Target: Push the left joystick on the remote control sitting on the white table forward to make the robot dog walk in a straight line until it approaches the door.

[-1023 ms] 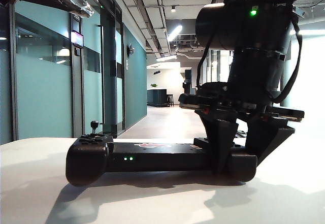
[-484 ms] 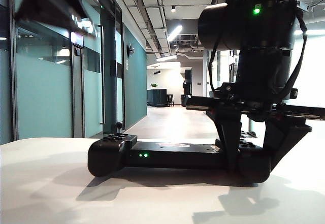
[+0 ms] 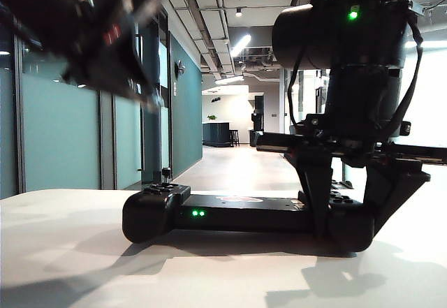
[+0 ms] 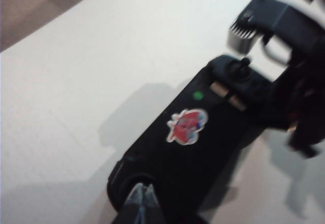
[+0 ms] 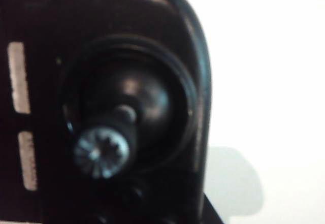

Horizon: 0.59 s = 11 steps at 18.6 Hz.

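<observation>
The black remote control [image 3: 230, 214] lies on the white table [image 3: 56, 252], green LEDs lit. Its left joystick [image 3: 166, 176] stands upright on the left end. My right gripper [image 3: 353, 216] straddles the controller's right end, one finger on each side, shut on it. The right wrist view shows the right thumbstick [image 5: 101, 150] from very close. My left gripper [image 4: 142, 196] is shut, its tips together high over the controller's [image 4: 188, 142] left end. In the exterior view it is a blur high above that end [image 3: 143, 91]. The robot dog is out of view.
Behind the table [image 4: 76, 82] a corridor [image 3: 230, 161] runs back, with teal glass walls and a dark door frame [image 3: 150, 112] on its left. The right arm's bulky wrist [image 3: 342, 35] looms over the controller's right end.
The controller and my right gripper shifted right in the first half second, then stayed. My left arm has swung down into the upper left of the exterior view, blurred.
</observation>
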Available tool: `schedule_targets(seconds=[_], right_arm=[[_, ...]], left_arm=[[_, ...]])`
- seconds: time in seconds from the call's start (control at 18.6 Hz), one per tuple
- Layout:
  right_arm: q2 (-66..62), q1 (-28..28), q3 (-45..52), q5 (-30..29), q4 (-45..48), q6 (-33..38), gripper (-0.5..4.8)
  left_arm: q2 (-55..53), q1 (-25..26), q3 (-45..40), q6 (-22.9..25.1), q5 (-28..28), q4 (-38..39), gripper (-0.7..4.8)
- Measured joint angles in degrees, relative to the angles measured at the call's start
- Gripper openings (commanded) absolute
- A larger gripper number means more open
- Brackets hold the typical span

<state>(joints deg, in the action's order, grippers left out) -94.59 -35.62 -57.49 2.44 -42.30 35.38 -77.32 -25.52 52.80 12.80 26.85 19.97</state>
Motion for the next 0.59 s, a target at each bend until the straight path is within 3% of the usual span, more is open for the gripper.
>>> schedule_targets(seconds=[0.48, 0.59], right_arm=[[0.02, -0.02, -0.04, 2.14, -1.77, -0.9, 1.38], [0.02, -0.02, -0.04, 2.73, -1.79, -0.94, 1.38]], left_arm=[[-5.81, 0.11, -0.07, 7.17, 4.55, -0.07, -0.05], [-5.77, 0.07, -3.02, 7.32, 7.8, -4.9, -0.05]])
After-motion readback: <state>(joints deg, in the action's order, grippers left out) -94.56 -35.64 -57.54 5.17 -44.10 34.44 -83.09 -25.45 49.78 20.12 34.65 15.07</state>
